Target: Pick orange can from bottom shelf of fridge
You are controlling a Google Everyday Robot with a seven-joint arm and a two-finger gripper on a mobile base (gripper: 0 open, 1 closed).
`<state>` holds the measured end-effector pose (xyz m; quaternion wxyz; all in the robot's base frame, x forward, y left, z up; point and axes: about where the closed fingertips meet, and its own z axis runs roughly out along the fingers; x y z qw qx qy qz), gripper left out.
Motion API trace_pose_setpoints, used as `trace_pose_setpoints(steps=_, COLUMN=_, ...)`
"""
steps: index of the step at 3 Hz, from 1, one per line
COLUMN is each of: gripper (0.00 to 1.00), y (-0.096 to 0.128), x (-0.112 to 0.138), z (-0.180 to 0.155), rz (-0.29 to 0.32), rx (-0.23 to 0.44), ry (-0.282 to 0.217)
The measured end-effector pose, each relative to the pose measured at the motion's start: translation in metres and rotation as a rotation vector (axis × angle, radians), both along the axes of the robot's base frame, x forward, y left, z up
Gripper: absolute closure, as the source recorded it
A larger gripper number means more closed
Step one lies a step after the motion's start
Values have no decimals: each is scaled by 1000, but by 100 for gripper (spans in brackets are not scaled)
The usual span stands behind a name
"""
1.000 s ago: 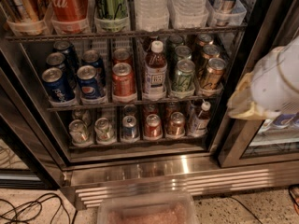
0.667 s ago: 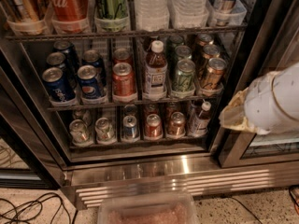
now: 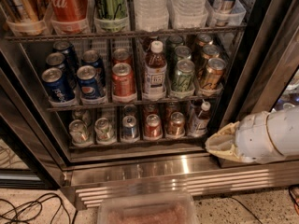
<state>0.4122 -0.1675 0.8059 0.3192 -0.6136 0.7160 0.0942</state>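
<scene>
On the bottom shelf (image 3: 117,145) of the fridge (image 3: 187,177), the front row reads from the left: two silver cans (image 3: 103,129), a blue can (image 3: 129,127), a red can (image 3: 152,126), then the orange can (image 3: 176,124), standing upright just beside the red can, with a small bottle (image 3: 200,118) on its other side. Further right, the gripper (image 3: 217,143) hangs outside the shelf before the dark door frame (image 3: 243,92), slightly lower than the orange can and clear of it, the bottle standing between them. The gripper is closed.
</scene>
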Motion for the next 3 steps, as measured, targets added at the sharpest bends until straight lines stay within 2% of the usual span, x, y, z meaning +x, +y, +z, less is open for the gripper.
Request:
trace_pose_setpoints(steps=1, gripper=100, y=5, x=0, z=2, rz=-6, rx=30, ry=6)
trace_pose_setpoints(steps=2, gripper=100, y=5, x=0, z=2, rz=-6, rx=29, ry=6)
trace_pose_setpoints(steps=3, gripper=100, y=8, x=-2, z=-10, rz=-53, rx=4, ry=-22)
